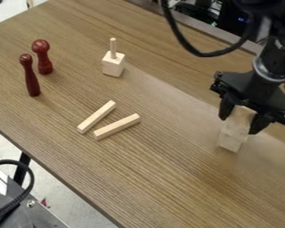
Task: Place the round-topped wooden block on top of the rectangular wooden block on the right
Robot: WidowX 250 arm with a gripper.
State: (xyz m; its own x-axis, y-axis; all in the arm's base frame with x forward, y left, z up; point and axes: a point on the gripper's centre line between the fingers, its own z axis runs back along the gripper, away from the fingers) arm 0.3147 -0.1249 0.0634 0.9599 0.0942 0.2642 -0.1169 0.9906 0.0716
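Black two-finger gripper (239,125) on the right of the view, hanging down over a brown wood-grain table (168,173). State of hand: narrowed onto a pale wooden block (241,116), one finger against each side. Directly beneath, in line with it, a squarish pale wooden piece (230,142); the two look to be in contact, but whether joined or merely stacked, cannot tell. Weak point is here: if they are loose, a small sideways nudge or a tilt of the wrist could shear the upper off the lower and topple it. If joined, an off-centre pinch could let the whole column swing or twist between the fingers. Smooth, bare wood; slipping likely if the squeeze is light, skewing if uneven. Elsewhere, well apart from the gripper: two pale rectangular wooden sticks (96,117) lying flat, near each other at a slant; low, so less at risk. Farther off, a pale wooden cube with an upright dowel (113,66). Beyond, two upright dark-red turned wooden pins (30,75), one slim, one round-headed; tall on small bases, easily tipped by a brush from the arm. Black cable (199,53) loops beside the arm, could snag on a wide sweep.
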